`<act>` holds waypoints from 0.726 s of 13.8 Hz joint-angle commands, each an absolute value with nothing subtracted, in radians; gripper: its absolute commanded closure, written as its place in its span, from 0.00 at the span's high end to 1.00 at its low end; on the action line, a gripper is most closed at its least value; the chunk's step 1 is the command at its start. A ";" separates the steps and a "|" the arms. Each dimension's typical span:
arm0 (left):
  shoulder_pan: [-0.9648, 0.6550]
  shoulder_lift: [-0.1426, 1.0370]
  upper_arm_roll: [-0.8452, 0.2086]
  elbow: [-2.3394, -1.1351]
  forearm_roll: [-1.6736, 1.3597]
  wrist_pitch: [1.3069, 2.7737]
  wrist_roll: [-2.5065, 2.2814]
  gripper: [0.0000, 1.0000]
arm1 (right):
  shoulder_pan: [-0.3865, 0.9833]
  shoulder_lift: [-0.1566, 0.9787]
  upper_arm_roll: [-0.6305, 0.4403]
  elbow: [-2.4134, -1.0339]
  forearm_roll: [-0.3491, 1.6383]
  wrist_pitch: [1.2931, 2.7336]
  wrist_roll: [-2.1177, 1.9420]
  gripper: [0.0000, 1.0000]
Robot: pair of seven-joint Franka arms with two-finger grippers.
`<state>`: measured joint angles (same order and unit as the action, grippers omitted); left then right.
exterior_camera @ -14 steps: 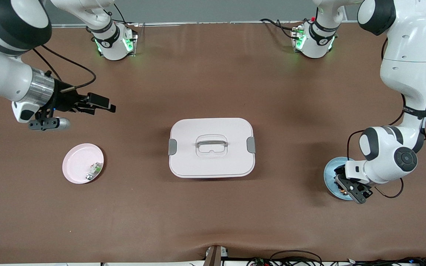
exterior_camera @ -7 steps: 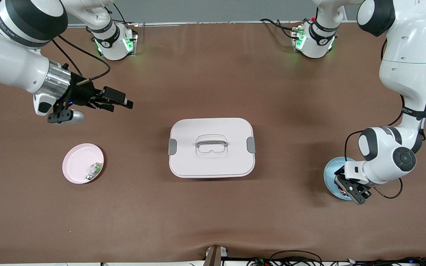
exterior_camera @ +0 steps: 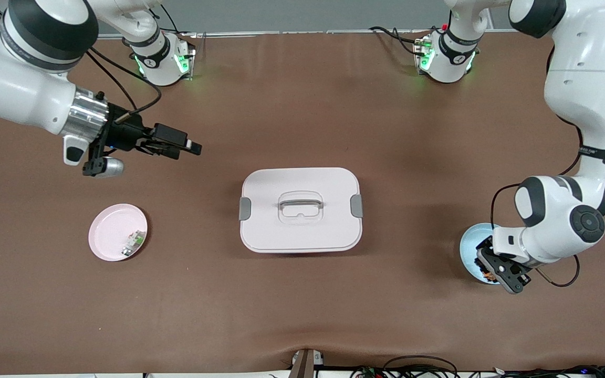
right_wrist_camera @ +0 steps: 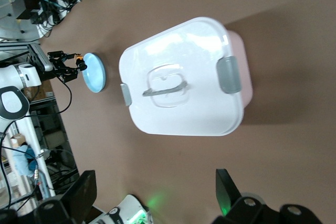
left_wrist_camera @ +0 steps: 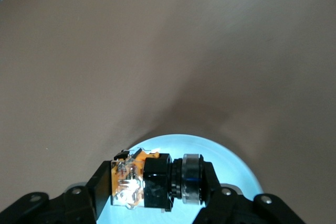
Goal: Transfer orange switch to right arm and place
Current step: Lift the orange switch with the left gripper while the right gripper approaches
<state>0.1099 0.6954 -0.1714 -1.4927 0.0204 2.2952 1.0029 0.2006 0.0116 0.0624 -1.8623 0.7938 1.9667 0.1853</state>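
In the front view, our left gripper (exterior_camera: pixel 491 262) hangs low over the blue plate (exterior_camera: pixel 468 247), elbow folded. Our right gripper (exterior_camera: pixel 179 147) hovers splayed, empty, reaching slantwise down toward the lidded white box (exterior_camera: pixel 300 210).

In the left wrist view, the fingers (left_wrist_camera: pixel 212 182) clamp the orange switch (left_wrist_camera: pixel 152 184) endwise; we judge it light, rigid, and slippery at its knob.

The right wrist view shows that switch off the plate.

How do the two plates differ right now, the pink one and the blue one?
The pink plate lies toward the right arm's end of the table; the blue plate lies toward the left arm's end. The pink plate holds a small white-and-green part, with no gripper over it; over the blue plate the left gripper is shut on the orange switch. Both are small and round.
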 commanded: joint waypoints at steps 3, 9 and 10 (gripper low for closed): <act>0.117 0.539 -0.213 -1.517 -0.124 2.033 0.892 0.17 | 0.274 0.060 0.057 -1.875 0.847 2.089 0.175 1.00; 0.117 0.411 -0.322 -1.517 -0.204 1.844 0.309 0.13 | 0.307 0.097 0.057 -1.868 0.850 2.118 0.109 1.00; 0.117 0.397 -0.340 -1.517 -0.209 1.827 0.210 0.13 | 0.307 0.098 0.057 -1.870 0.850 2.118 0.107 1.00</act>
<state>0.1069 0.4465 -0.3132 -1.4937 -0.1859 1.8633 0.3569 0.3037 0.0953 0.0622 -1.8749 0.8245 2.1239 0.1375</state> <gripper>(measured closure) 0.282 0.000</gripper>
